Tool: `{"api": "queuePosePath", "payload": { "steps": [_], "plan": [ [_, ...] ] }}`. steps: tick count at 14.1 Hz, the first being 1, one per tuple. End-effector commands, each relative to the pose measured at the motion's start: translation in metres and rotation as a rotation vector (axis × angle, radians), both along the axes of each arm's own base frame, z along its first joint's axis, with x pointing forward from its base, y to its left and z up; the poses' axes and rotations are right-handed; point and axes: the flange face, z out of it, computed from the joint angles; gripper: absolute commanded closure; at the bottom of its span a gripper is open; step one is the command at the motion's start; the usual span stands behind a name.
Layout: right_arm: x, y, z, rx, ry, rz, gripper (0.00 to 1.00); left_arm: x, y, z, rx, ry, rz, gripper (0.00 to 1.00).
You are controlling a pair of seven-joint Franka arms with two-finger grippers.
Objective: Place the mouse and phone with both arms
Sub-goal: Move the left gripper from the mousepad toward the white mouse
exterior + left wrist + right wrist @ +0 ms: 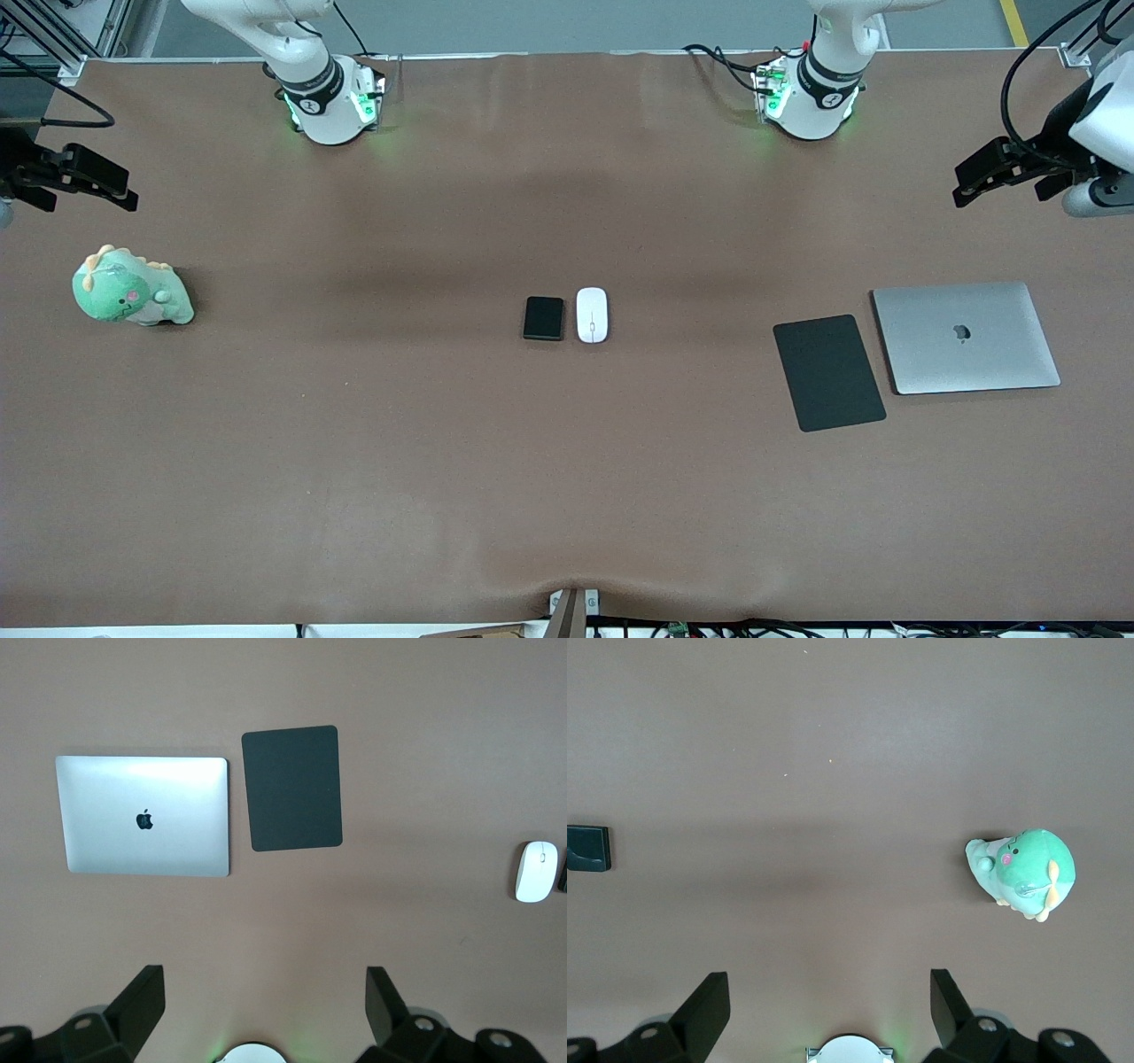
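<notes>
A small white mouse (592,315) with a thin grey line is seen mid-table, just beside a small shiny black phone (543,318). Both the left gripper (992,177) and right gripper (84,182) are held open, empty, above the table ends.

The phone (543,318) and mouse (592,315) are lying side by side mid-table (372,443); both pincers are hanging open over its ends.

Mouse and phone, mid-table, side by side.
Mouse (592,315): white oval, thin grey centre line, lying flat, just beside the phone toward the left arm's end. Phone (543,318): small black rounded slab, flat, long edges parallel to the mouse, not touching.
</notes>
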Motion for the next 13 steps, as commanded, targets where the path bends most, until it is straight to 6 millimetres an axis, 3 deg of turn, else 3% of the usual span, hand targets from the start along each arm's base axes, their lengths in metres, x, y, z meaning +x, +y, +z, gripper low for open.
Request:
{"api": "queuePosePath", "payload": {
  "steps": [1,5,9,13],
  "plan": [
    [0.0,-0.003,0.002,0.015,0.005,-0.005,0.0,0.016,-0.005,-0.017,-0.025,0.036,0.003,0.0],
    [0.0,-0.003,0.002,0.015,0.005,-0.005,0.0,0.046,-0.056,-0.078,-0.024,0.086,-0.036,0.0],
    [0.001,-0.003,0.003,0.015,0.0,-0.005,0.0,0.063,-0.144,-0.144,-0.002,0.079,0.024,0.0],
    [0.01,-0.003,-0.006,0.014,0.006,-0.004,0.0,0.05,-0.24,-0.194,0.025,0.055,0.061,0.0]
  ]
}}
